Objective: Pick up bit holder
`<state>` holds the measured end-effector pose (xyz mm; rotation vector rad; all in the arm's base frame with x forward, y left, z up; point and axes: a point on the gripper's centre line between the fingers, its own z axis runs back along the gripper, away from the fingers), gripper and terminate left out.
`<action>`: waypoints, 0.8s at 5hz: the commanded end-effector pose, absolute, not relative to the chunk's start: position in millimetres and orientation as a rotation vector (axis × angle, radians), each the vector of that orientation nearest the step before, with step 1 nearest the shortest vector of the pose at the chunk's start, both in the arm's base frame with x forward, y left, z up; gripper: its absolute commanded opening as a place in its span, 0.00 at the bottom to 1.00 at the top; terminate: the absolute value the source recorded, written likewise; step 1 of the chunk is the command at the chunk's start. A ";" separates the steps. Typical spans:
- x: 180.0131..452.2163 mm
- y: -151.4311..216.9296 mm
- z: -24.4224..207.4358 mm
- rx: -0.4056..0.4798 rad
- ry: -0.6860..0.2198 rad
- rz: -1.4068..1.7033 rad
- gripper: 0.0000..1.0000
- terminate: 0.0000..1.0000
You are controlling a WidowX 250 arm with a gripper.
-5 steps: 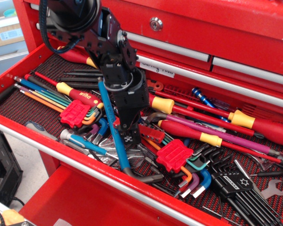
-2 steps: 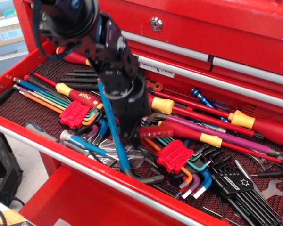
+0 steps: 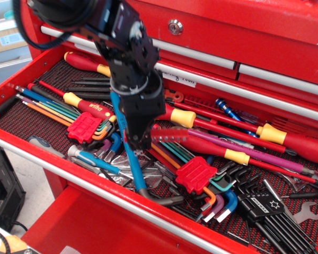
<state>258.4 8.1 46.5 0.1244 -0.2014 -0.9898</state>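
My black gripper (image 3: 140, 142) reaches down from the upper left into the open red tool drawer (image 3: 21, 140). It is shut on the left end of the bit holder (image 3: 171, 135), a slim red bar with a row of small sockets. The bar sticks out to the right, roughly level, lifted a little above the pile of coloured hex keys. The jaws' contact with the bar is partly hidden by the gripper body.
Two red clips of fanned coloured hex keys lie at the left (image 3: 84, 127) and below right (image 3: 196, 173). A long blue hex key (image 3: 131, 164) runs under the gripper. Red-and-yellow screwdrivers (image 3: 222, 129) lie behind, and a black hex key set (image 3: 266, 207) at the right. Closed drawers (image 3: 265, 47) stand above.
The gripper has closed on the bit holder and lifted it up and slightly left, off the tools in the drawer. The other tools have stayed put.
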 end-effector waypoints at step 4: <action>291.5 25.5 180.5 0.332 -0.215 -0.965 0.00 1.00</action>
